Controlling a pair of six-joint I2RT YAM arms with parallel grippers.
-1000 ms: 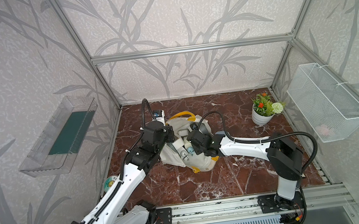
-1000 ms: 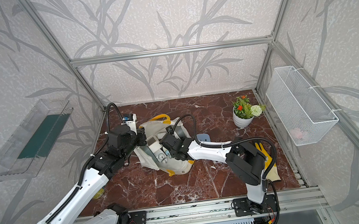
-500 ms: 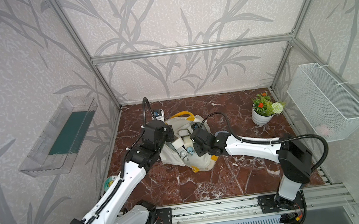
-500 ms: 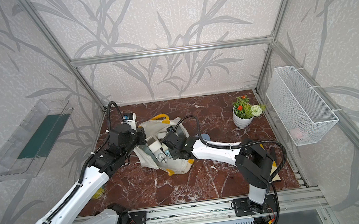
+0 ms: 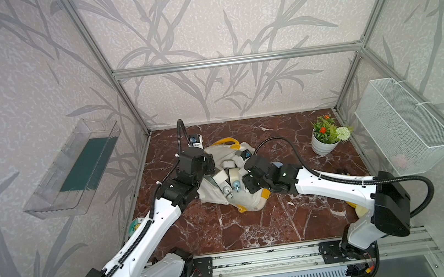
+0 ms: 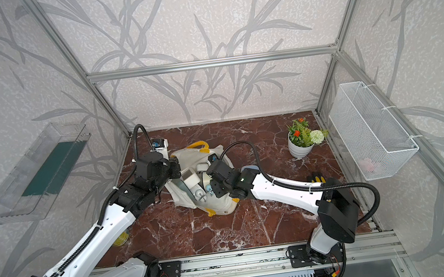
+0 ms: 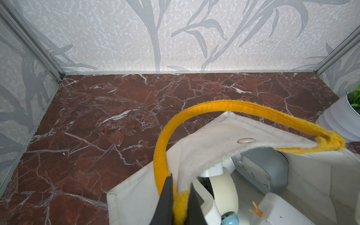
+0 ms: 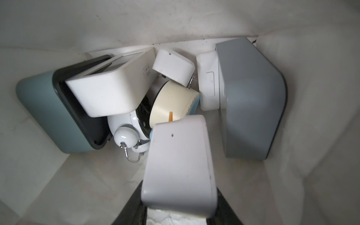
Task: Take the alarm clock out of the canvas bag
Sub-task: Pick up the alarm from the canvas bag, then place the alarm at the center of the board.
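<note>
Alarm clock [image 8: 179, 165] between right fingers [image 8: 134, 206] inside canvas bag [image 5: 251, 203], left fingers [image 7: 165, 202] pinching handle [image 7: 214, 106]

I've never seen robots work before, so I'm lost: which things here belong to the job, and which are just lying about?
Job:
canvas bag
yellow handle, pinched by the left gripper
white alarm clock, gripped by the right gripper inside the bag

Lying about:
potted plant
wire basket
clear wall tray
work glove

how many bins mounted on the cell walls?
2. Clear plastic tray on the wall at the left arm's side; white wire basket on the wall at the right arm's side. None seems hidden.
</note>
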